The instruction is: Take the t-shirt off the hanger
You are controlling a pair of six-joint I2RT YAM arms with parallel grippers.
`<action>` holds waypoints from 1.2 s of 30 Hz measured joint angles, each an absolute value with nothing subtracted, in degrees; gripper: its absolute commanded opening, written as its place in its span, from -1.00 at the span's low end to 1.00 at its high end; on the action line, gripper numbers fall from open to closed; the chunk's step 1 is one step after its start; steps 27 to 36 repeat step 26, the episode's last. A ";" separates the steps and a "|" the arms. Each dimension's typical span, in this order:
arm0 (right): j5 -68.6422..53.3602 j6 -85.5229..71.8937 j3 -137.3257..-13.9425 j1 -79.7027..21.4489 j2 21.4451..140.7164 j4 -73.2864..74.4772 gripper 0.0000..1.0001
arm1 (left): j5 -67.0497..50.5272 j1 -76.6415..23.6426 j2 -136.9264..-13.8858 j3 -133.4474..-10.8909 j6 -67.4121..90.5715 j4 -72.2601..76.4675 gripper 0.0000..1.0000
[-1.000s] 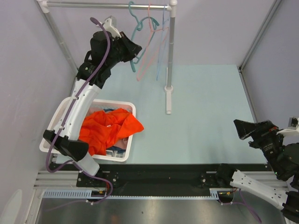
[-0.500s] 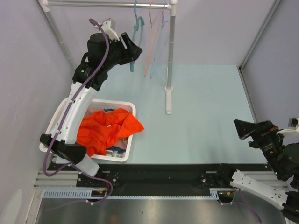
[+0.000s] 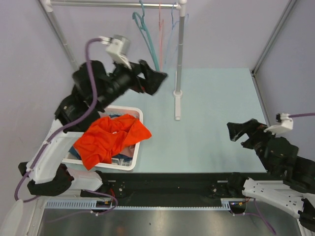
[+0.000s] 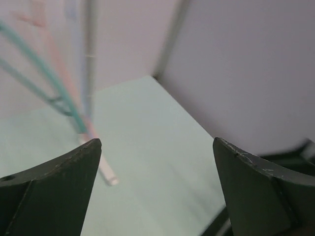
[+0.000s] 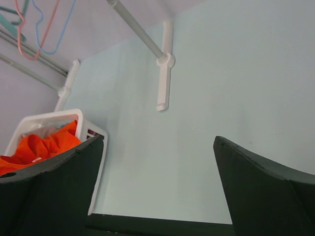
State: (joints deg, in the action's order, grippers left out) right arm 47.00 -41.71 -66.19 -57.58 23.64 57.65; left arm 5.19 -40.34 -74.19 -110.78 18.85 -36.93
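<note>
Left pincer (image 3: 158,81) and right pincer (image 3: 233,131) gape empty over the pale green counter (image 3: 216,98). Lower left, the orange t-shirt (image 3: 110,137) lies heaped in a white basket (image 3: 129,165); bare hangers (image 3: 147,37) hang top centre against lilac walls (image 3: 231,34). Only the right wrist view shows shirt and basket; the left, blurred hangers.

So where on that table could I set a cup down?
The widest bare patch of the table lies between the rack's foot and the right wall, ahead of the right gripper. A narrower strip runs between the basket and that foot. Crowded: the basket, heaped with an orange t-shirt, and under the hangers, where the left gripper hovers.
</note>
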 measured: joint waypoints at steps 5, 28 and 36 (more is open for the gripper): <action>44.93 -39.59 -62.54 -57.58 31.38 53.58 0.99 | 9.37 -61.49 -76.71 -104.44 14.31 -30.20 1.00; 20.03 -48.64 -11.77 -52.51 10.50 13.34 0.99 | 14.17 -68.03 -12.82 -10.39 29.78 2.96 1.00; 20.03 -48.64 -11.77 -52.51 10.50 13.34 0.99 | 14.17 -68.03 -12.82 -10.39 29.78 2.96 1.00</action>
